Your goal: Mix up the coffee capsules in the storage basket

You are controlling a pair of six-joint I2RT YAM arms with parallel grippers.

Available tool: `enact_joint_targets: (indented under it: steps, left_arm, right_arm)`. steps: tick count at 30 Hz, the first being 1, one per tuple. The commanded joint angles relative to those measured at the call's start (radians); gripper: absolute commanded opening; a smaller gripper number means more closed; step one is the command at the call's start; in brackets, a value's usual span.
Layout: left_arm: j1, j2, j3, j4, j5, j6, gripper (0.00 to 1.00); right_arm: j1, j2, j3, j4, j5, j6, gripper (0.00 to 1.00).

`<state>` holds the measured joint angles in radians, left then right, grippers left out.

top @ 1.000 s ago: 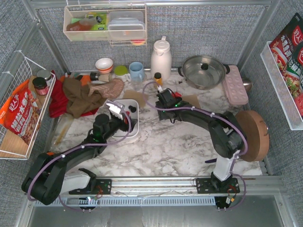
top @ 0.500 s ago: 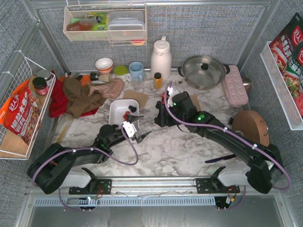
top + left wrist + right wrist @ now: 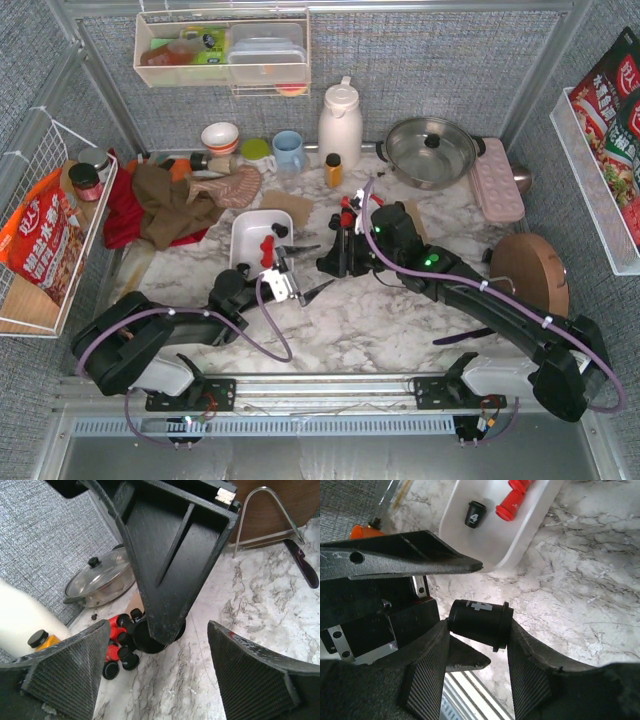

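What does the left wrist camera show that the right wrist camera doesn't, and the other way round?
Only the left wrist: a pile of loose capsules, red and black, on the marble table, plus the lidded pot and orange bottle. Only the right wrist: the white basket with a red capsule inside. Both: the right gripper shut on a black capsule over that table.

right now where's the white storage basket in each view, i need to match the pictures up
Top external: the storage basket sits left of centre, just beyond the left arm's gripper.
Left wrist: not in it.
Right wrist: upper middle, with a black capsule and red capsules inside.
Shared landmark: the left gripper's open fingers, in all three.
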<state>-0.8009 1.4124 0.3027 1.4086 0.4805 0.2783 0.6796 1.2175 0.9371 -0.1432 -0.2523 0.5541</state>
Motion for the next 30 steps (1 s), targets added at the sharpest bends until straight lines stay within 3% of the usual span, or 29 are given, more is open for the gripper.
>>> enact_joint_targets:
  steps: [1, 7, 17, 25, 30]
  left_arm:
    - [-0.013, 0.011, 0.012, 0.077, 0.010, -0.014, 0.84]
    - [-0.020, 0.017, 0.006, 0.094, 0.002, -0.013, 0.65]
    - [-0.021, 0.018, -0.001, 0.099, -0.017, -0.008, 0.47]
    - [-0.021, 0.006, -0.040, 0.089, -0.088, -0.015, 0.45]
    - [-0.011, -0.018, -0.091, 0.088, -0.305, -0.044, 0.44]
  right_arm:
    - [0.002, -0.001, -0.006, 0.081, -0.046, 0.037, 0.46]
    - [0.006, -0.002, 0.001, 0.080, -0.056, 0.038, 0.47]
    - [0.005, 0.007, 0.011, 0.070, -0.061, 0.036, 0.53]
    - [0.002, -0.021, 0.052, -0.007, 0.041, 0.003, 0.67]
    - [0.001, -0.054, 0.082, -0.098, 0.266, -0.076, 0.67]
